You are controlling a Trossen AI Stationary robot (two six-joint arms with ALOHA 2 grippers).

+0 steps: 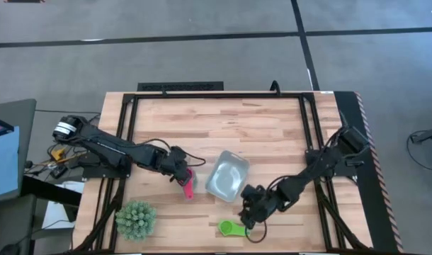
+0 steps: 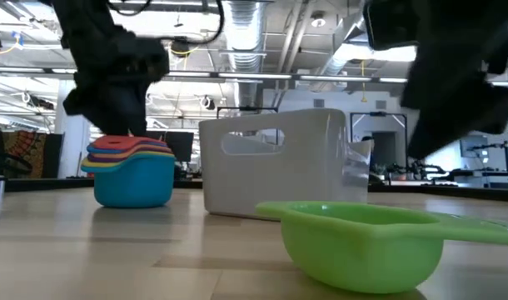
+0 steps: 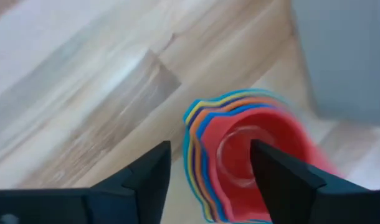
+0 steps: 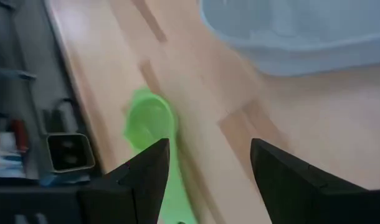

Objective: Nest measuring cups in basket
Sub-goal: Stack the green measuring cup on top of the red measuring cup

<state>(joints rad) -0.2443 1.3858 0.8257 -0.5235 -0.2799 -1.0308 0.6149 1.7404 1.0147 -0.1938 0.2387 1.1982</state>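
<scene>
The basket (image 1: 226, 177) sits mid-table, and the high view shows nothing inside it. Just beside it on the left arm's side stands a nested stack of cups (image 2: 129, 171) on the wood, pink on top and blue at the bottom. The left gripper (image 3: 209, 165) hangs over the stack, fingers spread to either side of the pink cup and not clamping it. The green cup (image 1: 231, 228) lies alone near the front edge, close by the right gripper (image 1: 250, 212), whose fingers are parted and empty.
</scene>
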